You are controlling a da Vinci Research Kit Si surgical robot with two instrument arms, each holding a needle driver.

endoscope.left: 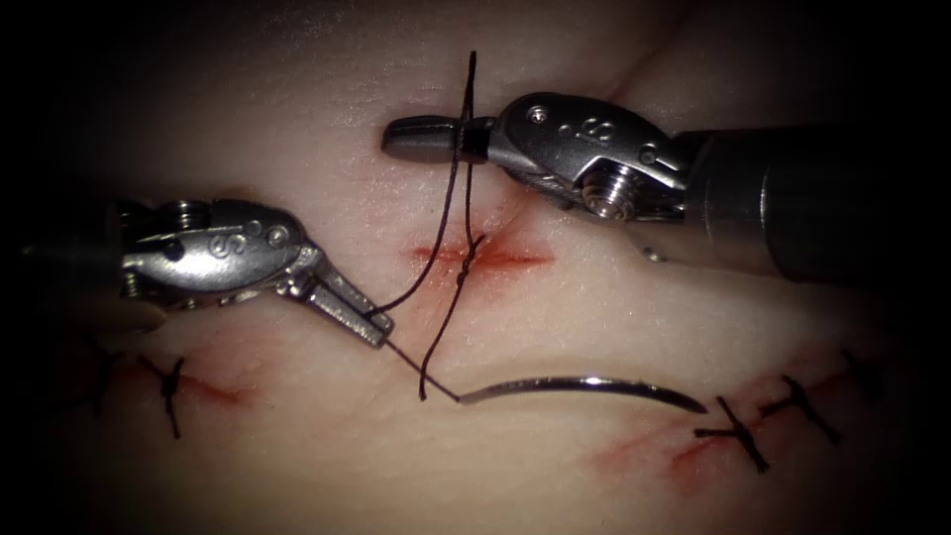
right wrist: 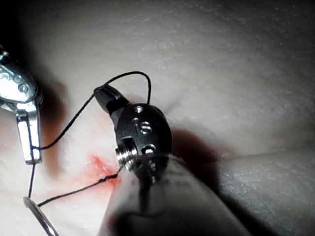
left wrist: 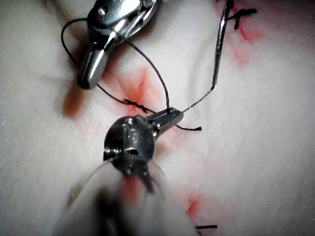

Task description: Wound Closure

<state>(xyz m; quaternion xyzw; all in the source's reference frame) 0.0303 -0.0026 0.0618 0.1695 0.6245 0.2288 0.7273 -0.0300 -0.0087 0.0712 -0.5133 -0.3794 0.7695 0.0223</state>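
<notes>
left hand [endoscope.left: 371, 325]: closed on thread [endoscope.left: 448, 213] | right hand [endoscope.left: 426, 139]: closed, thread around it | needle [endoscope.left: 584, 388]: lies free on tissue [endoscope.left: 594, 297], long axis left-right, near side of cut [endoscope.left: 480, 258], nearer left hand

Both pincers, left [endoscope.left: 357, 319] and right [endoscope.left: 421, 139], are polished glossy metal, like the shiny curved needle [endoscope.left: 584, 388]; the thread [endoscope.left: 454, 188] is matt dark fibre, the tissue [endoscope.left: 555, 317] moist, finely textured.
</notes>
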